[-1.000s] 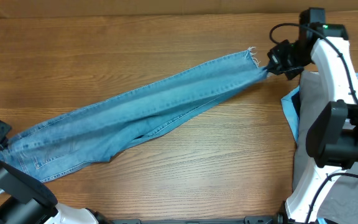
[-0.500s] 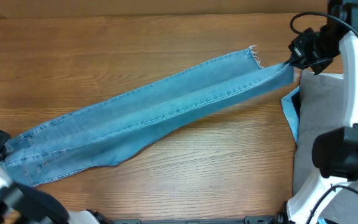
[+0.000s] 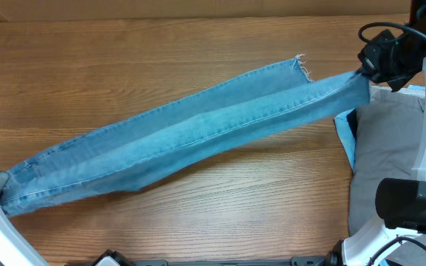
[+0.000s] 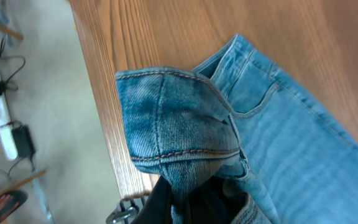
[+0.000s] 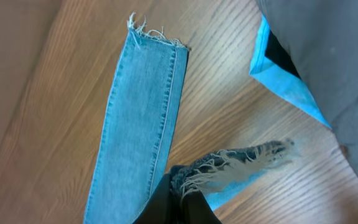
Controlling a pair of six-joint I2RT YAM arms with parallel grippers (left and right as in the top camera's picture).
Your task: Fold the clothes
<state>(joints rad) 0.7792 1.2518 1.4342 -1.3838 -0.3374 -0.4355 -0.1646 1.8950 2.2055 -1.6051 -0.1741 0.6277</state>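
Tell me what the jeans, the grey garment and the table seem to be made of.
The jeans: light-blue cotton denim by the look, matte, with stitched seams and frayed white hem threads. The grey garment: smooth matte woven cloth, fibre unclear. The table: brown wood grain, slight sheen, possibly laminate rather than solid wood.

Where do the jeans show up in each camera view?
Overhead: jeans stretched diagonally, lower left to upper right.
Left wrist: waistband end, bunched at centre.
Right wrist: two frayed-hem legs, one left of centre, one held at bottom centre.
Shared landmark: the wooden table underneath.
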